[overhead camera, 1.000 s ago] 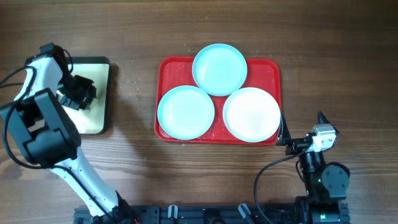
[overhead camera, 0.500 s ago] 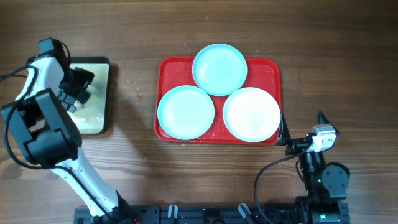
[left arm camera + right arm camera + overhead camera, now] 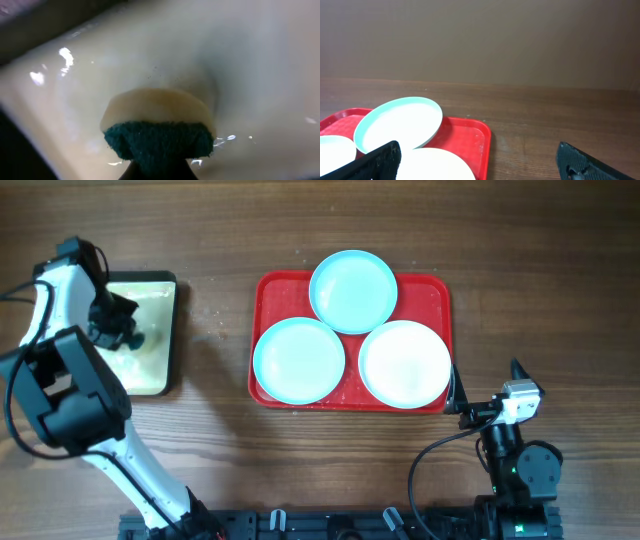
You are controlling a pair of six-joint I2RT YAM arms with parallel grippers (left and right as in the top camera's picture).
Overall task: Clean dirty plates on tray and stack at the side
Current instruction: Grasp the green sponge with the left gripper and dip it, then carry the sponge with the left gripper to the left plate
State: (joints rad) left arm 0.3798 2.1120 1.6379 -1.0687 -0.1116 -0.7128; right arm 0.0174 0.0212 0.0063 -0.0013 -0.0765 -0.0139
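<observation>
Our left gripper [image 3: 120, 330] pinches a yellow foam sponge with green scouring face [image 3: 159, 125] over the small cream tray [image 3: 160, 345].
We see the large red plastic tray [image 3: 437, 292] well apart to our right, long side running left to right, nearer to the right gripper [image 3: 477, 162], whose fingers stand wide and empty. On it we count three: two pale blue round plates [image 3: 352, 290] [image 3: 298, 360] and one white round plate [image 3: 404, 364].

a robot lab bench rather than a kitchen: a wood-grain table [image 3: 200, 450] before a plain brown wall [image 3: 480, 40], two arms [image 3: 70, 390] rising from a black rail [image 3: 330, 525] at its near edge, loose cables [image 3: 425, 465], and staged props: plates [image 3: 298, 360] on a red tray [image 3: 438, 292], and a sponge [image 3: 157, 125].
</observation>
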